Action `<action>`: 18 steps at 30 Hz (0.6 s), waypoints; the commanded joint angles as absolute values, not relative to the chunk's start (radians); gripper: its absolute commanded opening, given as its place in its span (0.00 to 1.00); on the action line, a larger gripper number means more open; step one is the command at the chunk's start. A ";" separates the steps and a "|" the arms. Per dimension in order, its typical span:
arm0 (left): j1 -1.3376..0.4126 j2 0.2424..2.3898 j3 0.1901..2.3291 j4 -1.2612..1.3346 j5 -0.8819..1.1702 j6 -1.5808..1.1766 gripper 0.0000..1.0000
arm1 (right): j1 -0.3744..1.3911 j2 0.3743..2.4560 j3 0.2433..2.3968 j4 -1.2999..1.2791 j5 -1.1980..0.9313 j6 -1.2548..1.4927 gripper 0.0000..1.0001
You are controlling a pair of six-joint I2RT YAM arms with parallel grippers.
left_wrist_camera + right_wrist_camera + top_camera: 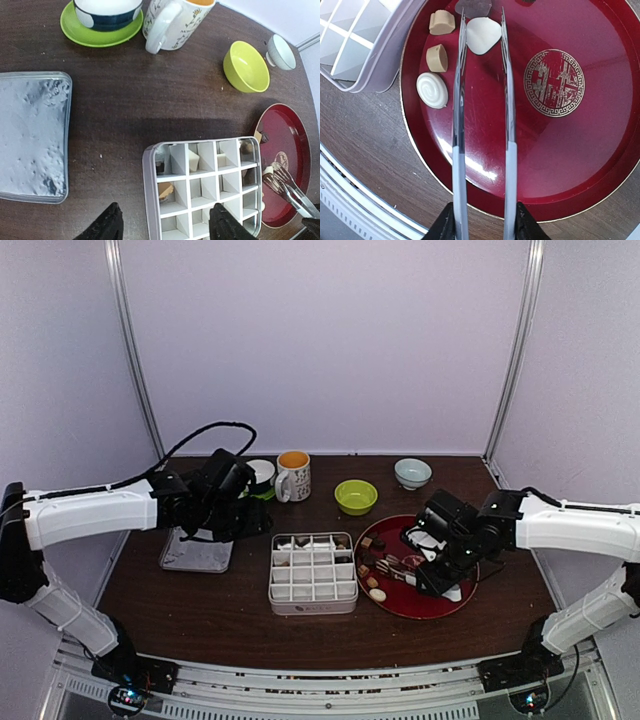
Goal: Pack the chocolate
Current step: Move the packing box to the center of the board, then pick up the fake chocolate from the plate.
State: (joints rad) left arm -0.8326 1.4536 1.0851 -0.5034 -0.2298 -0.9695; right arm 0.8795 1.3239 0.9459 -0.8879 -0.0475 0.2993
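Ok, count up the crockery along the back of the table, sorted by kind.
mug: 1
bowls, lime-green bowl and pale bowl: 2
dark cup: 1
green saucer: 1
Total: 5

table (200,615) w/ grid box (312,608), red plate (425,608), lid (197,556), mug (293,478), green bowl (356,498).

Open left hand (166,216) raised to the left of a gridded box (150,170) holding a few chocolates (165,190); lid (30,135) left of box, red plate (290,135) right.
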 commanded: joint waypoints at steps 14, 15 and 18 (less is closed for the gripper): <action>-0.592 1.169 0.893 -0.418 -0.157 -0.624 0.86 | 0.880 1.251 1.029 -0.911 -0.027 0.321 0.29; -0.589 1.160 0.886 -0.414 -0.161 -0.601 0.92 | 0.880 1.250 1.033 -0.911 -0.026 0.322 0.29; -0.587 1.130 0.853 -0.373 -0.152 -0.510 0.98 | 0.881 1.250 1.032 -0.911 -0.021 0.330 0.29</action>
State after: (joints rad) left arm -0.5938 1.1683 0.8883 -0.4675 -0.1761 -0.6567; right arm 0.8795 1.2728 1.0035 -0.9169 -0.0441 0.3183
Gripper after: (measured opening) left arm 0.964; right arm 0.330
